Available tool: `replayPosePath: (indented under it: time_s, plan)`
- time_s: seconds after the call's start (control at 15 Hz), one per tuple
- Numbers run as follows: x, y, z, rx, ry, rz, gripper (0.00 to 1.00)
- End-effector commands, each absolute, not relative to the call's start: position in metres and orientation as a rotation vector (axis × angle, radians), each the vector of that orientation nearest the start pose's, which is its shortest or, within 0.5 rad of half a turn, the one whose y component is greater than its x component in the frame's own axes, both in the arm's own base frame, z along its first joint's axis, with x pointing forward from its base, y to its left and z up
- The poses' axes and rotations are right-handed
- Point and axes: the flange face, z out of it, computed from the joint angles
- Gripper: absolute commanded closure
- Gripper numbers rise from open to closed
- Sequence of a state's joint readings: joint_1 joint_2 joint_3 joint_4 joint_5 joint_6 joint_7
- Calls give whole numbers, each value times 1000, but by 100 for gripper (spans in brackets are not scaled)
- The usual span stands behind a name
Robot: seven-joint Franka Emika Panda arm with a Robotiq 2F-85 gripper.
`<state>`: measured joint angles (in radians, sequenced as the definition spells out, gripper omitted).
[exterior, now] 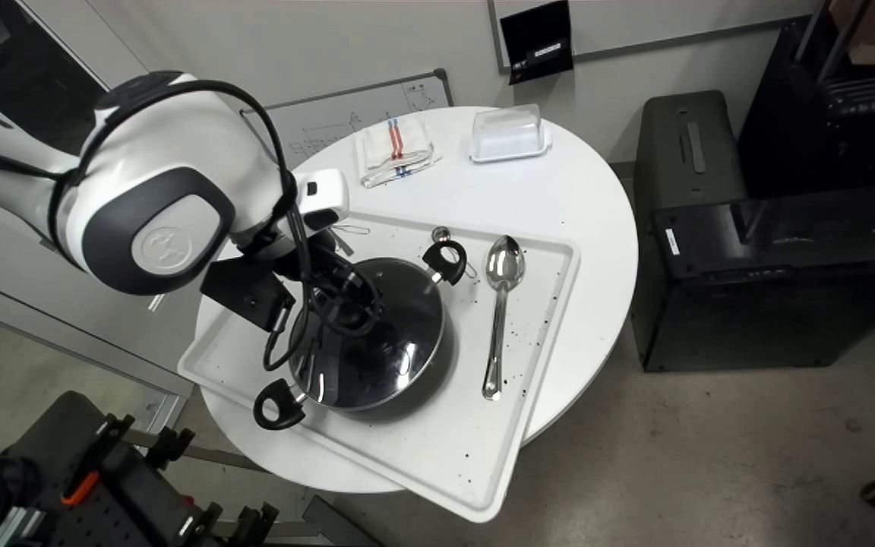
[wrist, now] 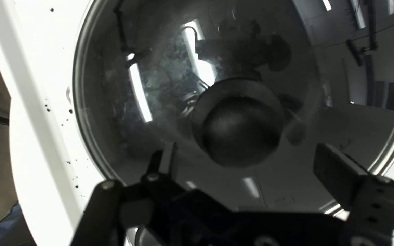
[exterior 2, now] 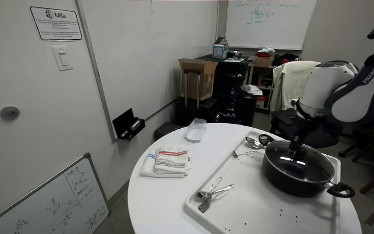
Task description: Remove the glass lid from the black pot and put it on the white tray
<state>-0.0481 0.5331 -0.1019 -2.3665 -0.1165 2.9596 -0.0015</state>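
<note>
Lid (exterior 2: 308, 167), glass, metal-rimmed: seated on the pot (exterior 2: 287, 183), not yet lifted. Pot, black, two loop handles (exterior 2: 336, 189): standing on the tray (exterior 2: 255, 204). Tray, white, low-rimmed: laid on the round counter (exterior 2: 161, 201), a corner (exterior: 477, 507) jutting past the counter's edge. End effector (wrist: 246, 152): over the lid, fingers (wrist: 333, 174) spread well apart, nothing held. Knob (wrist: 241, 133), rounded, dark: ahead of the fingertips in the wrist view; whether any part lies within their grip cannot be told. Probable faults, by judgement. Missed or slipping grasp: cause, closing with the knob off-centre, or only on its rounded top. Misread depth: cause, dark glass with bright reflections (wrist: 139, 89). Scraped glass: cause, coming down too far, fingertips meeting the lid. Dragged pot: cause, a sideways pull before the rim clears. Swinging lid: cause, one small holding point on a wide disc. Tilted landing: cause, setting down on the large spoon (exterior: 499, 311) beside the pot or on the small utensils (exterior 2: 204, 195) near another tray corner; a bare patch as wide as the lid is wanted. Tipped tray: cause, weight lowered onto the jutting corner. Clipped handle: cause, a low carry across the pot's side.
</note>
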Motion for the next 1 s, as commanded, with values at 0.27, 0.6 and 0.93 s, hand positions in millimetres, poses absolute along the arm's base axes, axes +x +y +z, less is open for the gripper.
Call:
replayPosePath:
  time_s: [0.27, 0.6, 0.93]
  plan:
    - [493, -71, 107, -3222, 65, -49, 0]
    - [492, -70, 107, -3220, 62, -32, 28]
    - [491, -69, 107, -3222, 59, -20, 62]
